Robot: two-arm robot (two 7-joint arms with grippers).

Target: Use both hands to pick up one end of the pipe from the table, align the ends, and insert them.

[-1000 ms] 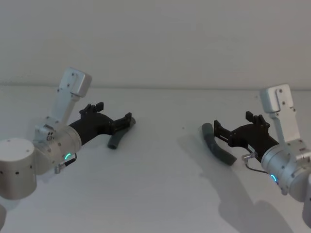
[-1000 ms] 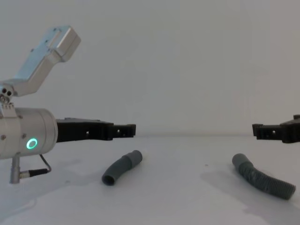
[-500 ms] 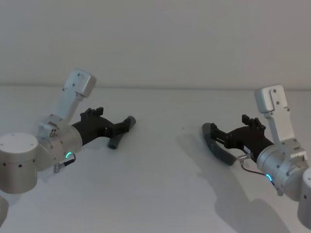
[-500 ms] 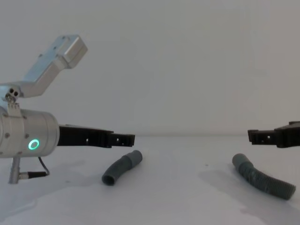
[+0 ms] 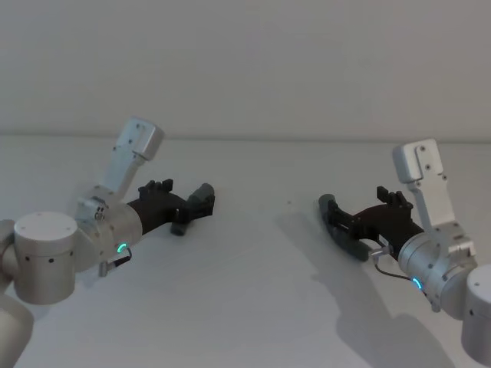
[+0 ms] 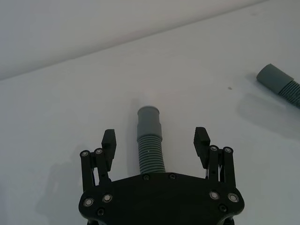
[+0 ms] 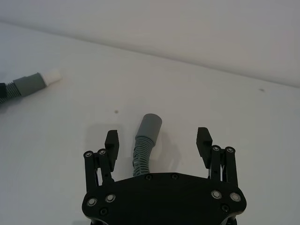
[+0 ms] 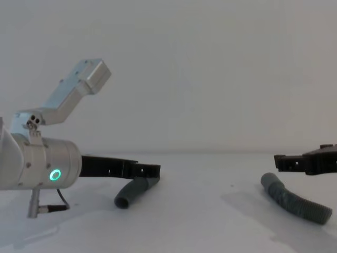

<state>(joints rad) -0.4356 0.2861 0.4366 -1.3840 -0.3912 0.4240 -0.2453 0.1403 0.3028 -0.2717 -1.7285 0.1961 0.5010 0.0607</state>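
Short pipe point(image 8: 126, 196), 9 o'clock; long pipe point(image 8: 295, 203), 3 o'clock: probably light, bendy; grip behind collars point(image 6: 149, 119). Left end effector point(image 6: 155, 135), right end effector point(image 7: 157, 136): spread wide, straddling.

At the lower left of the chest view, the left arm point(image 8: 37, 163) is showing silver-white, with a green ring light point(image 8: 54, 175) glowing on it. The left hand point(image 6: 155, 136) and right hand point(image 7: 157, 136) are showing matte black, dotted with silver screw heads point(image 6: 214, 195). The short pipe piece point(image 6: 151, 154) is showing dark grey, ribbed below a smooth collar point(image 6: 148, 117). The longer piece point(image 8: 295, 203) is showing the same ribbed grey. The table point(image 5: 253, 307) is showing plain white, the wall point(image 5: 245, 61) pale grey.
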